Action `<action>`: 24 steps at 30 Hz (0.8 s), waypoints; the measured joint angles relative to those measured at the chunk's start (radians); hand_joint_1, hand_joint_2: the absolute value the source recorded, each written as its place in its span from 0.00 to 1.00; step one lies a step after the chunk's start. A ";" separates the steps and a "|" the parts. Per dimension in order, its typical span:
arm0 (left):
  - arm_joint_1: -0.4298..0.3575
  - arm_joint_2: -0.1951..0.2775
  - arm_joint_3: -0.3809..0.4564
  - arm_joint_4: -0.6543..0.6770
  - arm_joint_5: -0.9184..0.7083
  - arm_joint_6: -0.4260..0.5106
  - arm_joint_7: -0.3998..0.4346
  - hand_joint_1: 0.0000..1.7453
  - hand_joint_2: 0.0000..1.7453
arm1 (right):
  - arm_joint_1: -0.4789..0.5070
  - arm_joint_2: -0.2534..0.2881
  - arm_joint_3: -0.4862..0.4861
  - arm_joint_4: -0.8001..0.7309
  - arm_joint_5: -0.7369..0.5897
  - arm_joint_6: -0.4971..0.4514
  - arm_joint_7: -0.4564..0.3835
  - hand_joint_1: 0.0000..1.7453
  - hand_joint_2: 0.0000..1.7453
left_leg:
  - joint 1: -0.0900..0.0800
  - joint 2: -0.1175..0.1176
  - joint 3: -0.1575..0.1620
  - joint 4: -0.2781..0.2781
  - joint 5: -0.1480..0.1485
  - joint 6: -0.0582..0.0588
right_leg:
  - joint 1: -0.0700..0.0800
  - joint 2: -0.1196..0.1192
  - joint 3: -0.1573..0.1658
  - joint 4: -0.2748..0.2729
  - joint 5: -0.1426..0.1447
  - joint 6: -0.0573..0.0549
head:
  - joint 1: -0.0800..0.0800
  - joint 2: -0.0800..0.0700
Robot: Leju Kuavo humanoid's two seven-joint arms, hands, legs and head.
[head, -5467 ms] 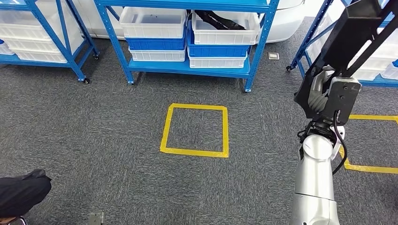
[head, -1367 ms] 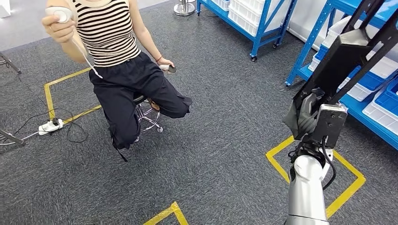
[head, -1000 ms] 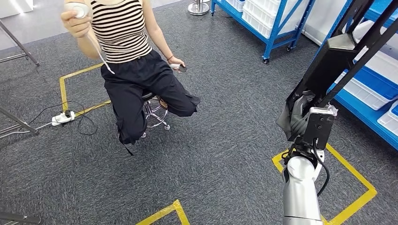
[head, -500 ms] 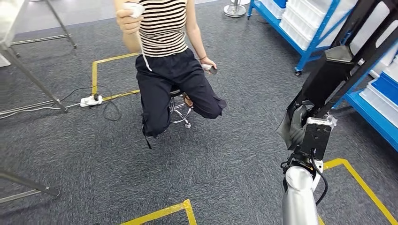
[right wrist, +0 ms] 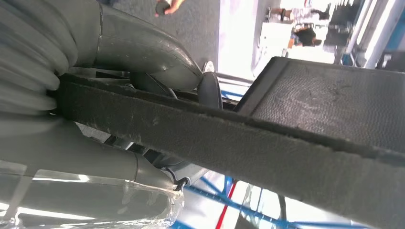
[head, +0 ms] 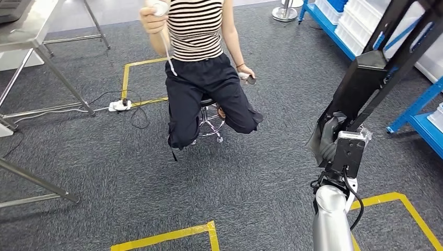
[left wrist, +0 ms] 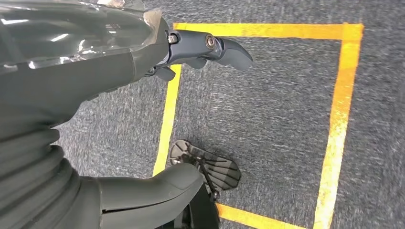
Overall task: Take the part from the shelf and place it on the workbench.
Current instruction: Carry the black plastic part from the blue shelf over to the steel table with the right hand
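Head view shows the right hand (head: 330, 144) clamped on the black part (head: 373, 78), a long angular piece raised up and to the right, probably held high so it clears the floor while being carried. Far left stands a steel workbench (head: 26, 23), the likely drop point, with a seated person (head: 206, 78) between. Left wrist view has the left hand (left wrist: 119, 95) hanging over carpet, fingers apart, holding nothing.

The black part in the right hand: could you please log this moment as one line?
right hand: holds black part raised | left hand: open, hanging over floor | person: seated ahead | workbench: not reached
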 joint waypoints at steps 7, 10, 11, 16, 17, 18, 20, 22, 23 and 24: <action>0.005 0.005 0.000 0.000 0.012 0.002 -0.008 0.00 1.00 | 0.005 0.008 0.007 -0.004 0.003 0.005 -0.001 1.00 1.00 | -0.025 0.018 0.096 -0.183 0.056 0.042 | 0.001 -0.036 0.003 0.006 -0.013 0.010 | 0.001 0.000; 0.006 0.005 0.001 0.000 0.024 0.002 -0.014 0.00 1.00 | 0.000 0.010 0.012 -0.004 0.007 0.015 0.000 1.00 1.00 | -0.011 -0.019 0.110 -0.208 0.075 0.045 | -0.006 0.044 -0.062 0.146 -0.077 0.009 | 0.007 0.000; 0.007 0.004 0.003 0.000 0.030 0.002 -0.017 0.00 1.00 | -0.002 0.010 0.015 -0.001 0.009 0.019 0.001 1.00 1.00 | -0.009 -0.033 0.108 -0.208 0.076 0.044 | -0.010 0.057 -0.092 0.206 -0.098 0.011 | 0.009 0.000; 0.020 0.003 0.016 0.000 0.054 0.002 -0.034 0.00 1.00 | -0.035 0.012 0.034 0.022 0.014 0.031 0.004 1.00 1.00 | 0.008 -0.103 0.092 -0.182 0.071 0.017 | -0.037 0.093 -0.037 0.084 -0.029 0.068 | 0.016 0.000; 0.020 0.004 0.020 0.000 0.057 0.002 -0.036 0.00 1.00 | -0.045 0.013 0.039 0.027 0.016 0.033 0.004 1.00 1.00 | 0.009 -0.114 0.084 -0.170 0.067 0.008 | -0.042 0.111 -0.014 0.036 -0.013 0.073 | 0.019 0.000; 0.021 0.006 0.023 0.000 0.058 0.002 -0.037 0.00 1.00 | -0.053 0.014 0.044 0.033 0.017 0.034 0.005 1.00 1.00 | 0.010 -0.124 0.075 -0.161 0.065 0.001 | -0.044 0.124 -0.003 0.012 -0.007 0.071 | 0.021 0.000; 0.025 0.008 0.028 0.000 0.059 0.001 -0.038 0.00 1.00 | -0.062 0.017 0.051 0.041 0.018 0.036 0.006 1.00 1.00 | 0.013 -0.141 0.062 -0.154 0.067 -0.010 | -0.039 0.121 -0.004 0.011 -0.007 0.055 | 0.022 0.000; 0.033 0.008 0.029 0.001 0.059 0.000 -0.038 0.00 1.00 | -0.070 0.019 0.056 0.047 0.018 0.036 0.007 1.00 1.00 | 0.015 -0.126 0.052 -0.144 0.063 -0.016 | -0.037 0.102 -0.004 0.012 -0.004 0.044 | 0.017 0.000; 0.035 0.008 0.029 0.001 0.059 0.001 -0.038 0.00 1.00 | -0.074 0.021 0.058 0.048 0.018 0.036 0.007 1.00 1.00 | 0.015 -0.099 0.038 -0.117 0.048 -0.018 | -0.036 0.093 -0.003 0.012 -0.003 0.039 | 0.013 0.000; 0.034 0.008 0.029 0.001 0.059 0.001 -0.038 0.00 1.00 | -0.078 0.022 0.059 0.049 0.018 0.036 0.007 1.00 1.00 | 0.014 -0.067 0.016 -0.071 0.024 -0.020 | -0.033 0.083 -0.003 0.011 -0.003 0.035 | 0.007 0.000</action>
